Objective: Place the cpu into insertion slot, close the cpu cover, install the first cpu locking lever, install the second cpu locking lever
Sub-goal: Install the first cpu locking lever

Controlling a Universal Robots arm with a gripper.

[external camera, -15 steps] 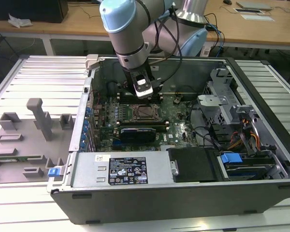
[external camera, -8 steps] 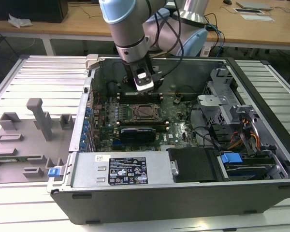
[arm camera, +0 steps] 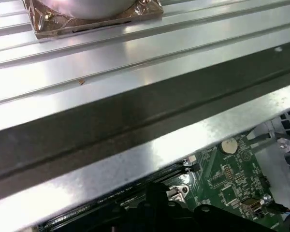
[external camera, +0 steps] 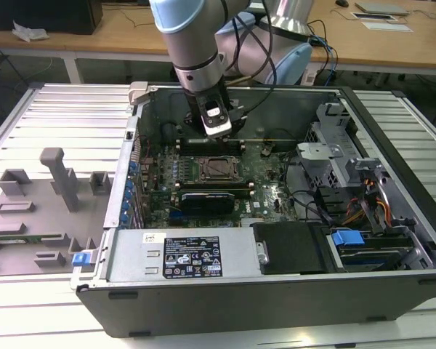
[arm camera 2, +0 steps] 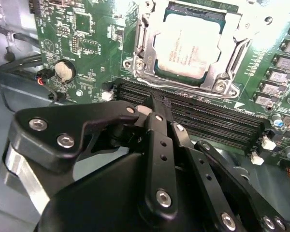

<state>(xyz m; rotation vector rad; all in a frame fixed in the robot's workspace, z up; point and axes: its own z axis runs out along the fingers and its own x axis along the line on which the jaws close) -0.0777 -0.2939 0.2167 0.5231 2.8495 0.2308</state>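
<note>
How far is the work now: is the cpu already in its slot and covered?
The cpu sits in the insertion slot, and the cpu cover looks closed around it. The gripper, shut and empty, hangs beside the socket. The levers lie along the socket's sides.

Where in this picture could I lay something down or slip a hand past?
Bare room lies on the ribbed silver metal table, to the right of the open black computer case and behind the grey plastic fixture tray. Inside the case it is crowded: the green circuit board, the cables and the black tool above the silver-rimmed square socket.
</note>
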